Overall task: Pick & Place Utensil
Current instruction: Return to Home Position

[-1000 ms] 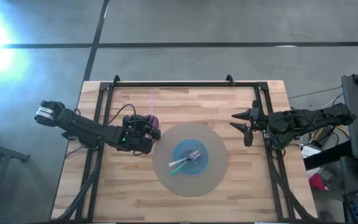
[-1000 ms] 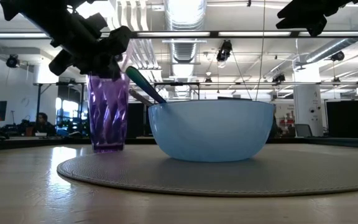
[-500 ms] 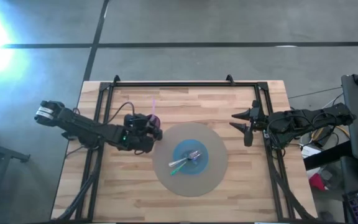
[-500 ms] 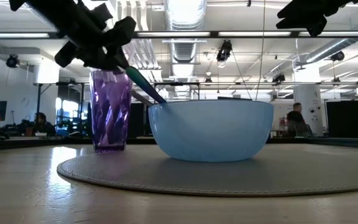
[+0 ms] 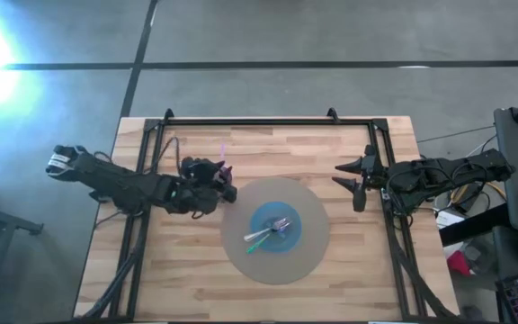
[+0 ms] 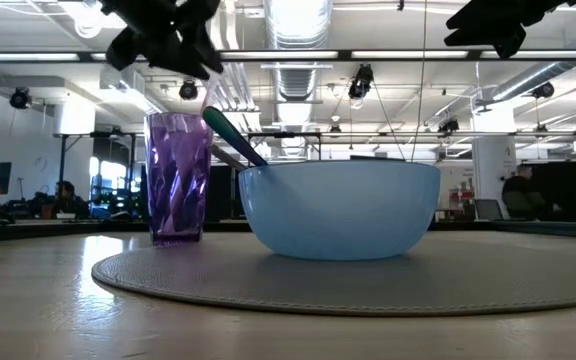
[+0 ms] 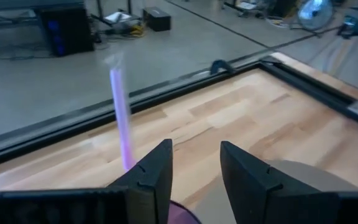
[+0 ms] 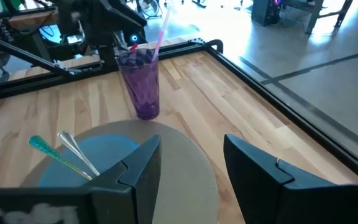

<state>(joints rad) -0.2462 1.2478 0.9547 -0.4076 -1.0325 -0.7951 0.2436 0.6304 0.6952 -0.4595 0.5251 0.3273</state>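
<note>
A clear purple cup (image 8: 140, 84) stands upright on the wooden table, just off the left edge of the round grey mat (image 5: 308, 256). A thin pink-purple utensil (image 7: 120, 112) stands in it, leaning on the rim. My left gripper (image 7: 194, 174) hovers above the cup (image 6: 178, 178), open, with nothing between its fingers; the utensil rises beside them. A blue bowl (image 6: 340, 210) on the mat holds a green utensil (image 8: 48, 152) and a silver one (image 8: 76, 149). My right gripper (image 8: 197, 180) waits open over the table's right side.
A black metal frame (image 5: 250, 121) runs along the table's far edge and both sides. Bare wood lies near the front edge (image 5: 268, 301) and behind the mat. In the high view my left arm (image 5: 124, 184) reaches in from the left, over the frame rail.
My left gripper has risen from the cup's rim to well above it and has rolled a little. The cup and the pink-purple utensil have stayed in place on the table.
</note>
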